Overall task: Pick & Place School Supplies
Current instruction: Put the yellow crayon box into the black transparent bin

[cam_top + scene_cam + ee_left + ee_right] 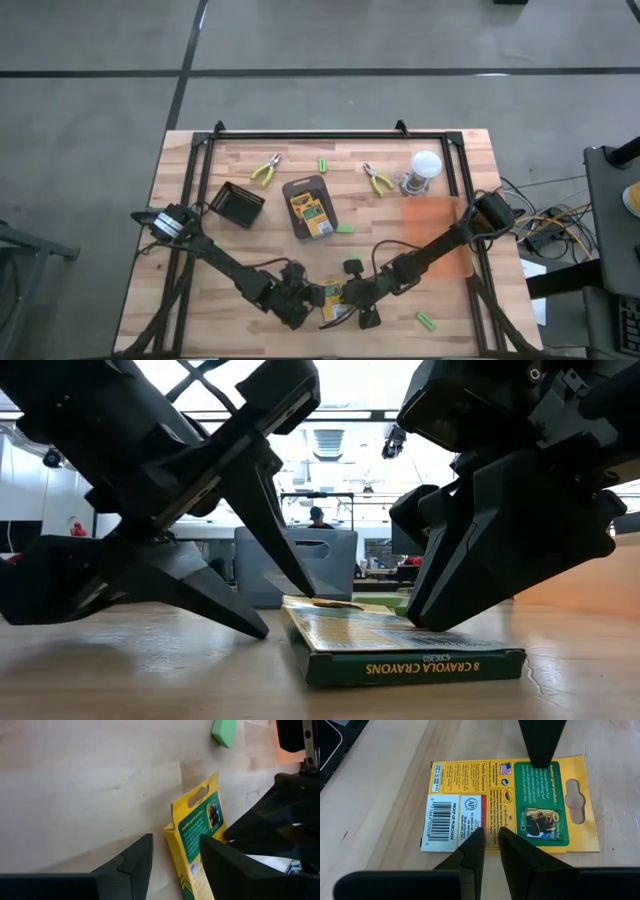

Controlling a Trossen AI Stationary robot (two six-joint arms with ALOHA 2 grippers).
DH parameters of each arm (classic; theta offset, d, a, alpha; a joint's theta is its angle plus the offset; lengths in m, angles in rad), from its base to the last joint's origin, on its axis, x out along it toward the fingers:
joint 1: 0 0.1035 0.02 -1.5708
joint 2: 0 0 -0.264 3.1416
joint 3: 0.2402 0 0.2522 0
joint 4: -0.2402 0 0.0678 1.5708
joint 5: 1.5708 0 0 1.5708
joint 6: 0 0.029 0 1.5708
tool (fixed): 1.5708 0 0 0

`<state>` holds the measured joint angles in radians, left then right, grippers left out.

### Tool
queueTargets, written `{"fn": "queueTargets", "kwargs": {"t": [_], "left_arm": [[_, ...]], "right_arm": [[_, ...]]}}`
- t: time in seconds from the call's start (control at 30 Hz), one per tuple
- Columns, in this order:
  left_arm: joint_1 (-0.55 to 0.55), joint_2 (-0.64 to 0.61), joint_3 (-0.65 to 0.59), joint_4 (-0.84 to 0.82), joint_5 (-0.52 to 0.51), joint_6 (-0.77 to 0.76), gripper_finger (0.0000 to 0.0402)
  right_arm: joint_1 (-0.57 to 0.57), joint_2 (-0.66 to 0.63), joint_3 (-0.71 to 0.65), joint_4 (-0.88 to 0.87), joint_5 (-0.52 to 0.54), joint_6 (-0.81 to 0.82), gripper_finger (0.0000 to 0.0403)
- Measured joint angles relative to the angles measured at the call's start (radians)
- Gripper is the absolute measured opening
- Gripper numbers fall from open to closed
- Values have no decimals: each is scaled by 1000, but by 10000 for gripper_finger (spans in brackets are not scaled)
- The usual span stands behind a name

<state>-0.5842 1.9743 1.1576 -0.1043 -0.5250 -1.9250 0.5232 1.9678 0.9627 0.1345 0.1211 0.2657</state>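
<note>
1. A flat yellow-and-green cardboard crayon box (507,807) lies printed back up on the pale wooden table (200,300), near the front edge and roughly mid-width, directly under both grippers
2. The right gripper (488,837) hangs over the box's middle with its 2 dark fingers nearly together and nothing between them; in the low view 1 tip seems to rest on the box top
3. The left gripper (172,857) comes in from the other side with fingers spread, 1 over the box edge and 1 on bare wood beside it, holding nothing
4. My reading: this is the grasp step for this box, not yet secured; next, 1 gripper must straddle a thin edge and close, while the other holds off or steadies it
5. Another crayon box (311,213) lies on the dark grey rectangular tray (300,186) at mid-table, so that is probably the goal
6. Room is tight between the 2 wrists; a short bright-green stick (426,321) lies well clear to the right, and the front edge is near, so lift upward and away from it
</note>
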Motion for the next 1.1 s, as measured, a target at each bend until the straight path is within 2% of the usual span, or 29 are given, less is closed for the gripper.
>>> {"fn": "queueTargets", "kwargs": {"t": [0.9, 1.1], "left_arm": [[15, 1, -2, 97, 14, 97, 170], [16, 37, -1, 137, 7, 98, 170]], "right_arm": [[0, 0, -1, 6, 1, -15, 57], [0, 0, -1, 11, 1, -21, 57]]}}
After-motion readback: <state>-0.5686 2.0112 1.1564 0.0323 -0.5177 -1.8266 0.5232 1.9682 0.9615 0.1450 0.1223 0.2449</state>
